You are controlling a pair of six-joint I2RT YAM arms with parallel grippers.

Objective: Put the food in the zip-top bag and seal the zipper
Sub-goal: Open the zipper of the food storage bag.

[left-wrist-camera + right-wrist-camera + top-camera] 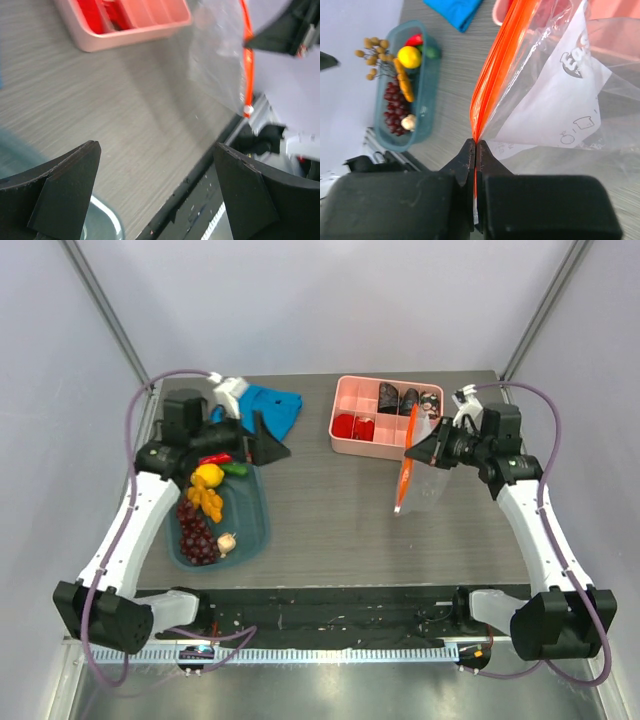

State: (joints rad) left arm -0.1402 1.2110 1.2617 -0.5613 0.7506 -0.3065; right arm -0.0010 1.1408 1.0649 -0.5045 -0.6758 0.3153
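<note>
The clear zip-top bag (425,480) hangs above the table at the right, its red-orange zipper (404,472) facing left. My right gripper (418,450) is shut on the zipper strip (492,80), jaws pressed together on it (475,146). The white slider tab (246,109) shows at the strip's lower end. The food lies in the teal tub (255,525) at the left: purple grapes (197,533), yellow pepper (208,475), orange pieces (209,502), red chili (214,458), green vegetable (236,469), garlic bulb (227,541). My left gripper (268,445) is open and empty, above the tub's far end.
A pink divided box (385,412) with dark and red items stands at the back centre-right, just behind the bag. A blue cloth (270,408) lies at the back left. The table's black front edge (340,592) runs along the near side.
</note>
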